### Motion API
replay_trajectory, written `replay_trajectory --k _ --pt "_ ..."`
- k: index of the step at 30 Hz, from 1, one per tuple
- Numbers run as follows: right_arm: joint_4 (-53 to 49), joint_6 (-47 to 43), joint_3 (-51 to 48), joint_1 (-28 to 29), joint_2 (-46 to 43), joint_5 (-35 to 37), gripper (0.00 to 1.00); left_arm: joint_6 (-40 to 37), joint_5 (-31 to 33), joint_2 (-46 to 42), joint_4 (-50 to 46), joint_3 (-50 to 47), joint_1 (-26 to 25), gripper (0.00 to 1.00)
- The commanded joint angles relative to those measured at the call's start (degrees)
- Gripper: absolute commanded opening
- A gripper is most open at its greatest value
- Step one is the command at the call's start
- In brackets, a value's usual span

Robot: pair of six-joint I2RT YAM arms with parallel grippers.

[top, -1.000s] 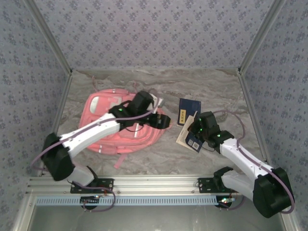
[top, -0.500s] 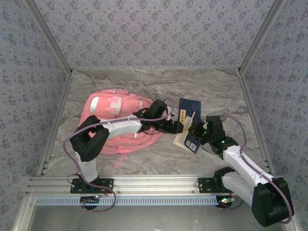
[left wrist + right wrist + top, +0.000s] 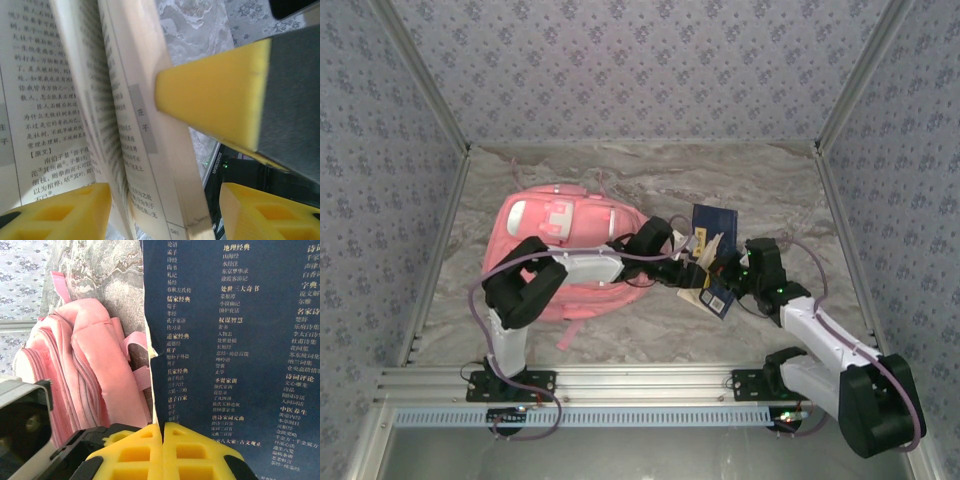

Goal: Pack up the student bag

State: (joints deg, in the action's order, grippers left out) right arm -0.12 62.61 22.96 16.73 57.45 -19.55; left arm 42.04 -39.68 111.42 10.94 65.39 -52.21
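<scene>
The bag (image 3: pixel 590 215) lies flat on the counter (image 3: pixel 760 170), left of centre, with the left arm stretched across it. The left pincer (image 3: pixel 694 264) sits just off the bag's edge at 3 o'clock. It is spread, and its fingers (image 3: pixel 55 210) straddle the open pages of a book (image 3: pixel 712 225). The right pincer (image 3: pixel 719 274), pressed together, pinches the book's blue cover; from it the bag is at 9 o'clock, near but apart.
</scene>
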Motion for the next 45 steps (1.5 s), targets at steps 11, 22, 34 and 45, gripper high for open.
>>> replay_trajectory --k 11,22,34,45 --pt "3.0 0.6 1.0 0.0 3.1 -0.2 0.02 -3.2 -2.0 3.1 -0.5 3.6 -0.9 0.47" --pt "4.1 0.9 1.6 0.1 3.9 0.6 0.48 -2.0 -0.5 5.4 1.2 3.9 -1.5 0.32" --pt "-20.9 -5.8 6.4 0.1 -13.5 17.0 0.75 1.8 -1.1 5.4 7.5 2.6 -0.7 0.0" --pt "-31.3 -10.1 2.4 -6.8 -16.0 15.7 0.92 6.3 -2.0 0.8 14.2 -4.7 2.2 0.0"
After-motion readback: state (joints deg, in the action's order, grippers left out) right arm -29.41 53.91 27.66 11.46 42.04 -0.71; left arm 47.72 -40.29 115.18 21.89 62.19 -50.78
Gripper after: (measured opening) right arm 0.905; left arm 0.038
